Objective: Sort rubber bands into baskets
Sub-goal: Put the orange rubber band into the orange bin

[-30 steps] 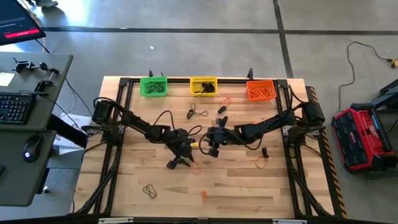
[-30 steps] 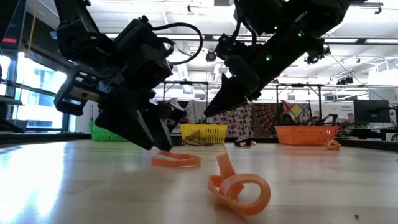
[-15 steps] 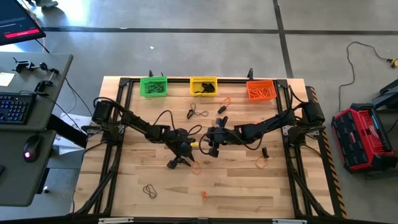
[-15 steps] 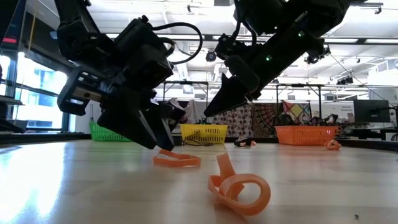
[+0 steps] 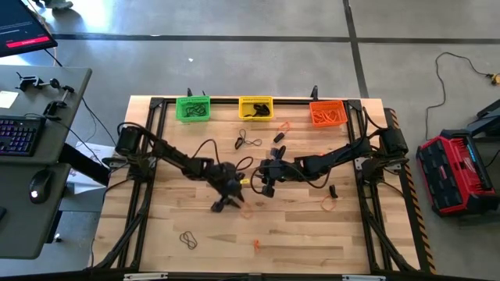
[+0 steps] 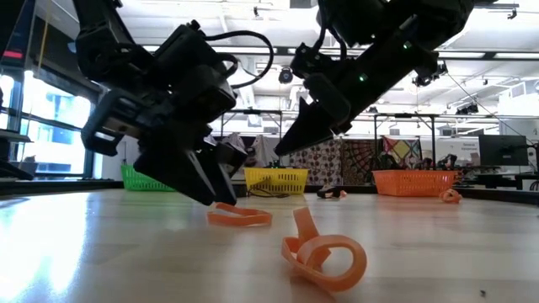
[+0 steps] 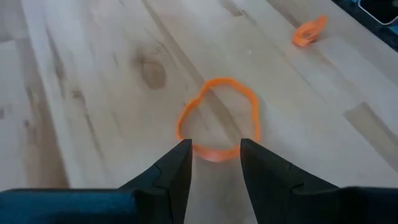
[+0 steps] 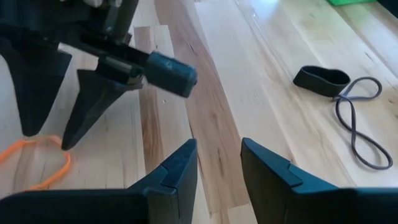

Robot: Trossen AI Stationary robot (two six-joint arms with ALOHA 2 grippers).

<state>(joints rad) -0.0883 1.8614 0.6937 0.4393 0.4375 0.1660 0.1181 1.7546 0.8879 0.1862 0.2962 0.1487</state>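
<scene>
Left gripper point(image 7: 214, 152) low over mid-table, fingers apart, tips straddling the near edge of a flat orange rubber band point(image 7: 217, 121), nothing clamped. Right gripper point(image 8: 219, 155) just to its right, raised off the wood, fingers apart and empty. Green basket point(image 5: 192, 107), yellow basket point(image 5: 255, 107) and orange basket point(image 5: 327, 113) lined along the far edge; a curled orange band point(image 6: 324, 252) lying nearer, a dark band point(image 5: 187, 240) near-left.

the pale wooden table point(image 5: 297, 226) carries green point(image 5: 192, 108), yellow point(image 5: 255, 108) and orange baskets point(image 5: 327, 114) along its far edge, with orange rubber bands point(image 6: 239, 216) and dark rubber bands point(image 5: 187, 240) scattered loose across its planks.
</scene>
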